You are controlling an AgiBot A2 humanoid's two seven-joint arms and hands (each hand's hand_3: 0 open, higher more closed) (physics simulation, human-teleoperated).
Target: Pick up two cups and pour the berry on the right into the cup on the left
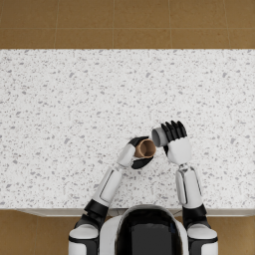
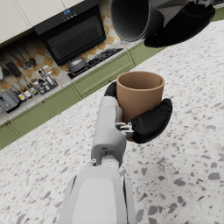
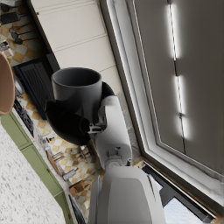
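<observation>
Both cups up: left hand (image 1: 141, 158) grips brown cup (image 1: 145, 148) upright, right hand (image 1: 175, 142) grips grey cup (image 1: 160, 136) tipped w/ mouth over it; berry not visible, pour underway or done.

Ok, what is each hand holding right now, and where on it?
Left hand grips the brown cup around its side wall. Right hand grips the grey cup around its side wall.

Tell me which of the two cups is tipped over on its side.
The grey cup in the right hand is tipped, its mouth facing the brown cup, which the left hand holds upright.
</observation>
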